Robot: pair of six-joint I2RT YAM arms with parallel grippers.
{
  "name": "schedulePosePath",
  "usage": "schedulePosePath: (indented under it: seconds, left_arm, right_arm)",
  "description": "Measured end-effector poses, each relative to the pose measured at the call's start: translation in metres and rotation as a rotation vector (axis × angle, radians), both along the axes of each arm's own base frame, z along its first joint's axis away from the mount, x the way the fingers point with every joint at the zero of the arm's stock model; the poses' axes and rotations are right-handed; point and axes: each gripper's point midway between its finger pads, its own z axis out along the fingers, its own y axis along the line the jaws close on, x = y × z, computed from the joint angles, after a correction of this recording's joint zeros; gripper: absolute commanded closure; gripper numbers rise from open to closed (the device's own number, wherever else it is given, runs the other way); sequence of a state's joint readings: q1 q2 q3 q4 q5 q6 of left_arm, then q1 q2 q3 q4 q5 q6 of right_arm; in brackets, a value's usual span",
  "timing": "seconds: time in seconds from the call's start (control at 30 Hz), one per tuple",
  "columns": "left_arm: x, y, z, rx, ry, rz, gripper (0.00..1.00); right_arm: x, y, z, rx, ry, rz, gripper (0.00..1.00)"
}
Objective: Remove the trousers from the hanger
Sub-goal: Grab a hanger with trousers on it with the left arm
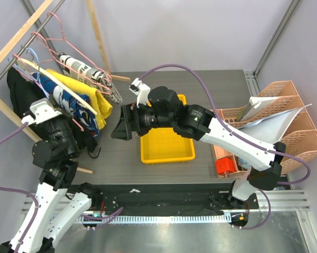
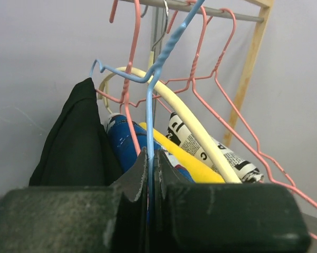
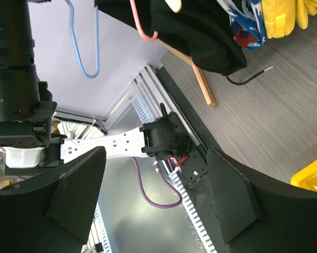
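Black trousers [image 1: 20, 87] hang at the far left of the wooden rack, and show as a dark bulk [image 2: 74, 145] in the left wrist view. A thin blue wire hanger [image 2: 149, 113] runs down between the jaws of my left gripper [image 2: 152, 156], which is shut on it just right of the trousers. From above, that gripper [image 1: 37, 115] is pressed against the clothes. My right gripper [image 1: 121, 126] hovers open over the table right of the rack, nothing between its fingers [image 3: 237, 200]. Its camera sees the trousers [image 3: 200, 31] and the blue hanger [image 3: 87, 47] farther off.
Pink wire hangers [image 1: 58, 42], a yellow garment [image 1: 92, 95], a blue patterned one [image 1: 68, 100] and a newsprint-patterned one [image 1: 84, 68] crowd the rack [image 1: 18, 34]. A yellow bin [image 1: 167, 153] sits mid-table. Peach file racks [image 1: 274, 124] and a red object [image 1: 226, 166] stand at the right.
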State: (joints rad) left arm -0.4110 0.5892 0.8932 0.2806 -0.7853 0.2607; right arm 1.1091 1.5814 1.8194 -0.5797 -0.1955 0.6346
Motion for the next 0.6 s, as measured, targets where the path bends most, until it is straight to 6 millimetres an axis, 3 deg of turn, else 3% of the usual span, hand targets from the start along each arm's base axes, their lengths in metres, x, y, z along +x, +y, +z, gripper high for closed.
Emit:
schedulePosePath:
  seconds: [0.27,0.6]
  left_arm:
    - [-0.01,0.004,-0.005,0.025,0.034,-0.003,1.0]
    - [-0.075,0.009,0.043,-0.295,-0.028,-0.211,1.0]
  right_arm:
    - [-0.002,0.003,-0.016,-0.044,0.032,0.016,0.16]
    - [-0.002,-0.001,-0.007,-0.047,-0.023,0.034,0.14]
